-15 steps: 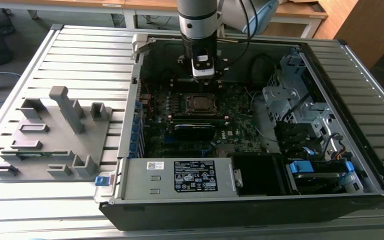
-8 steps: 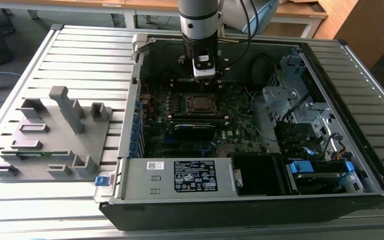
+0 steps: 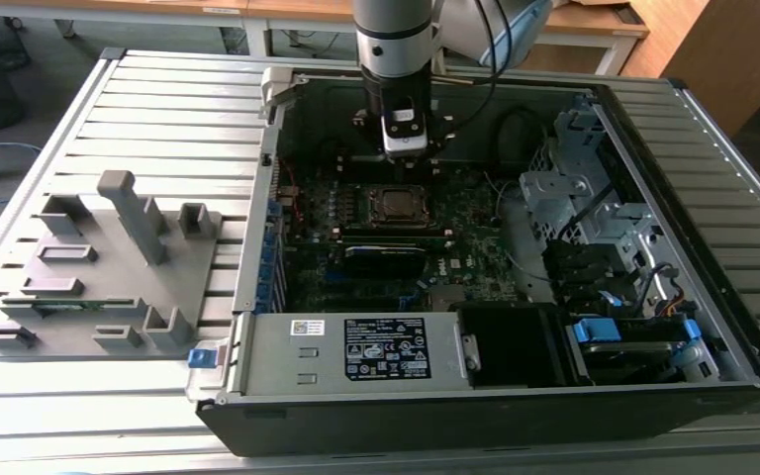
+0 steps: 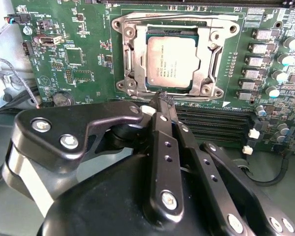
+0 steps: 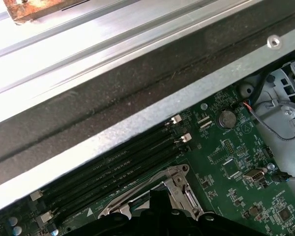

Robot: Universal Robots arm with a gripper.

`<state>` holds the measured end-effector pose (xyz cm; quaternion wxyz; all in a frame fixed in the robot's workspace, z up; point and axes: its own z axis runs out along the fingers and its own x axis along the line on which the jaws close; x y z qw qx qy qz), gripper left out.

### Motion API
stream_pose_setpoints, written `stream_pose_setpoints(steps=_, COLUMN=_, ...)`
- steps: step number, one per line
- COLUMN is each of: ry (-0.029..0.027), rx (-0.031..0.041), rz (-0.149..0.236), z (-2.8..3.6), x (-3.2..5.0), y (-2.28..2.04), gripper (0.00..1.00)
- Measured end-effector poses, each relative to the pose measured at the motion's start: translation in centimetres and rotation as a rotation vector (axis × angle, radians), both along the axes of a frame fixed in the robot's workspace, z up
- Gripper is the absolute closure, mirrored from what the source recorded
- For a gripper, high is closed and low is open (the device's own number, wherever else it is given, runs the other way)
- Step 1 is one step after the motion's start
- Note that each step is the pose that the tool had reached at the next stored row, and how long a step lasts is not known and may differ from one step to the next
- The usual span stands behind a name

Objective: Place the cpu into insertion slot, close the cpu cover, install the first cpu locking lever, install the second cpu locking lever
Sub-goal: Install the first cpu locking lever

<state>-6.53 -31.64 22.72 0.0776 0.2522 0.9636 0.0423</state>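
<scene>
A: Gripper (image 4: 162, 98)?

B: Closed, tips pressed together, nothing visibly between them. Hangs low over the board (image 4: 78, 59), tips just beside the near edge of the slot (image 4: 172, 30), between it and the memory slots (image 4: 211, 123).

A: And from outside?

B: Same story in the exterior view: gripper (image 3: 404, 148) down inside the case (image 3: 261, 346), just behind the socket.

A: Cpu?

B: Seated in the slot, grey top up and level. Cpu (image 4: 173, 63) in plain sight through the window of the cover (image 4: 209, 66).

A: Cover down, then?

B: Looks so: frame flat around the chip, side tabs resting on its edges. One corner of the cover (image 5: 179, 189) also in the first wrist view, next to the memory slots (image 5: 123, 162).

A: Levers?

B: Thin lever (image 4: 174, 18) lying along the far side of the frame. Latched or not, impossible to say.

A: Handling?

B: Chip probably light, stiff and smooth on top, with delicate contacts beneath; best held by opposite edges, never pressed at an angle. Cover likely thin and springy, best pushed at the free edge away from the hinge. Lever likely stiff spring wire, slippery under the tips; best taken near its bent end, with steady pressure.
</scene>
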Motion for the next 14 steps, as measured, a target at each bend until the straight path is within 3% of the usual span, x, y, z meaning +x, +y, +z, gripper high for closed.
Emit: stream_pose_setpoints(steps=14, ry=-0.0001, rx=0.0001, rz=0.000, z=0.22, x=0.00, y=0.00, gripper=0.89)
